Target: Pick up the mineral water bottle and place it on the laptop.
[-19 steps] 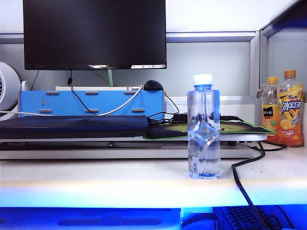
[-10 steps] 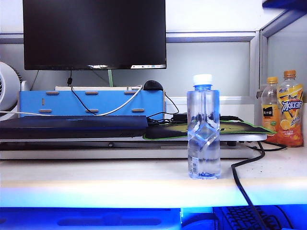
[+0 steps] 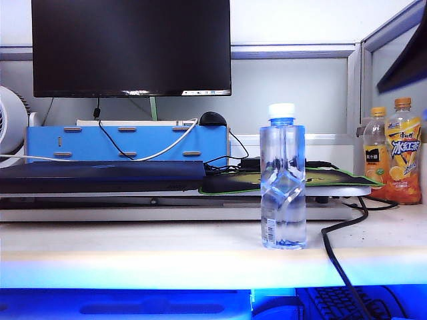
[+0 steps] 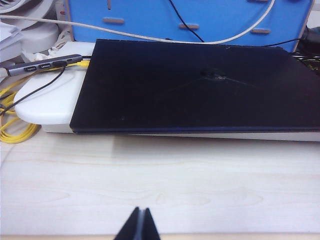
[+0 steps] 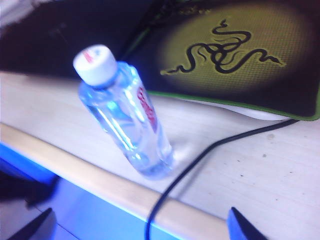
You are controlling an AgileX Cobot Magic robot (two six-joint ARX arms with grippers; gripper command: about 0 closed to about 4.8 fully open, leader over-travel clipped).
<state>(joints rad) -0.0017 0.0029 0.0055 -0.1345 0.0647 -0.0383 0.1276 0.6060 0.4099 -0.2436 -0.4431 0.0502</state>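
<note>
The bottle (image 3: 283, 177) stood upright near the front edge of the pale desk (image 3: 133, 250), well apart from the laptop (image 3: 100, 175), which lay closed and flat on a white riser to its left in the exterior view. The bottle was clear plastic with a white cap, twisted facets and water filling most of it. It probably had some weight, thin walls that would give under a hard squeeze, and a smooth, rather slippery skin. The straight section below the shoulder looked the safest place to take hold, gripped from the side. A small barcode sat near its base, and red lettering ran down one side, too blurred to read.

The right gripper (image 5: 140, 227) hovered above and in front of the bottle, its two dark fingertips (image 5: 35, 227) spread wide with nothing between them. The left gripper (image 4: 139, 226) rested low over bare desk in front of the laptop, fingers pressed together, holding nothing.

Behind lay a mat (image 5: 235, 55) with a green snake emblem, a black cable (image 5: 200, 160) and two soft drink bottles (image 3: 395, 152) with Chinese lettering.
</note>
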